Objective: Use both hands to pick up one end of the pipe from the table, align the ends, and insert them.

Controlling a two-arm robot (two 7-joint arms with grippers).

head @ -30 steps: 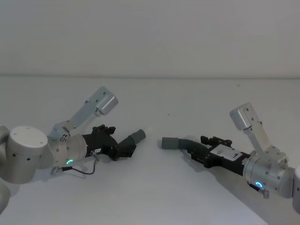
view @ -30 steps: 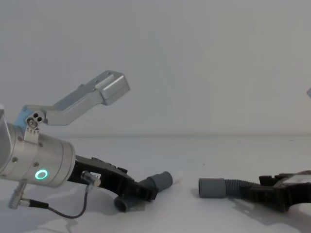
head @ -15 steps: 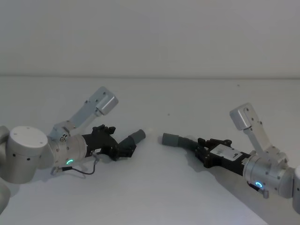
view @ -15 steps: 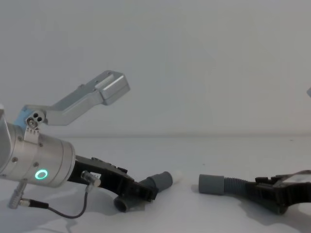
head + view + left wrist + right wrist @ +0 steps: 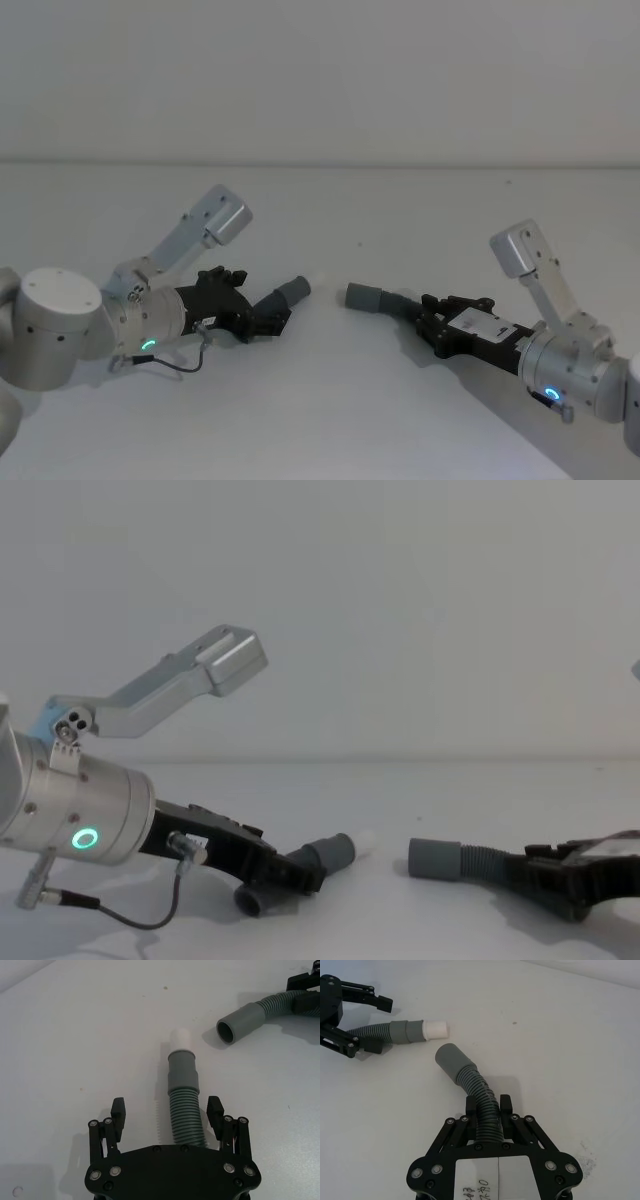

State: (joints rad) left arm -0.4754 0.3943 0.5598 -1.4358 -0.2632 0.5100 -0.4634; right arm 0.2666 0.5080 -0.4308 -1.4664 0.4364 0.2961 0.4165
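Note:
The short piece of pipe (image 5: 186, 1115) lies on the table (image 5: 330, 420) between the fingers of my open left gripper (image 5: 166, 1111), which do not touch it. Its grey cuff end (image 5: 182, 1067) carries a white tip (image 5: 180, 1037). My right gripper (image 5: 488, 1105) is shut on the ribbed part of the longer piece of pipe (image 5: 479, 1091), whose cuff end (image 5: 451, 1062) points toward the short piece. In the head view the two cuffs (image 5: 292, 291) (image 5: 364, 297) face each other with a small gap between them. The left gripper (image 5: 262, 318) and the right gripper (image 5: 428, 312) both sit low at the table.
The table is plain white and runs back to a pale wall. Each arm's silver wrist camera bracket (image 5: 218, 216) (image 5: 520, 248) rises above its gripper. A thin black cable (image 5: 150, 920) hangs under the left wrist.
My right gripper has closed on the longer piece, and that piece now lies straighter. The left arm and the short piece have not moved.

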